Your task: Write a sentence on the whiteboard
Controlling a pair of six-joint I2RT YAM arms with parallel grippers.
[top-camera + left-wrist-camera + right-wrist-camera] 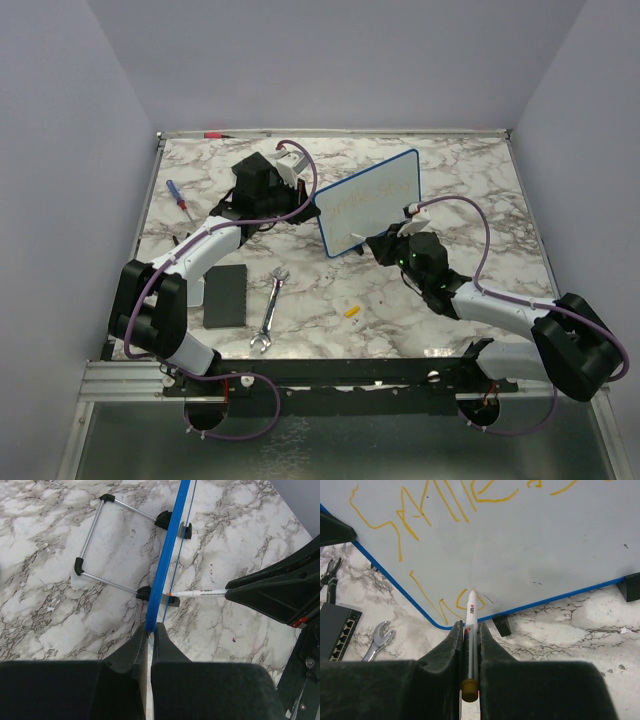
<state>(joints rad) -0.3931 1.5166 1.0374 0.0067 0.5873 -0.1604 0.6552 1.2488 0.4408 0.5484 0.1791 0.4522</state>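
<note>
Marble-pattern tabletop, pale walls on three sides.

Far left of the whiteboard: a small screwdriver with a blue and red handle, lying flat.

Left of the whiteboard and nearer the arm bases: a flat black box with a row of ports. A steel wrench lies near it, not touching.

At the whiteboard's left edge, the left gripper has its fingers almost together, pinched on the thin blue frame.

The whiteboard itself stands upright on small black feet near the middle of the table, with a wire stand behind it.

Across its white face runs the sentence in yellow handwriting: one upper line and a few strokes by the lower left corner. I cannot read the words.

In front of the whiteboard, toward the bases, a small yellow piece lies alone on the marble.

At the whiteboard's lower corner, the right gripper has its jaws narrowed round a white marker. The tip touches the face just above the blue frame, beside the yellow strokes.
</note>
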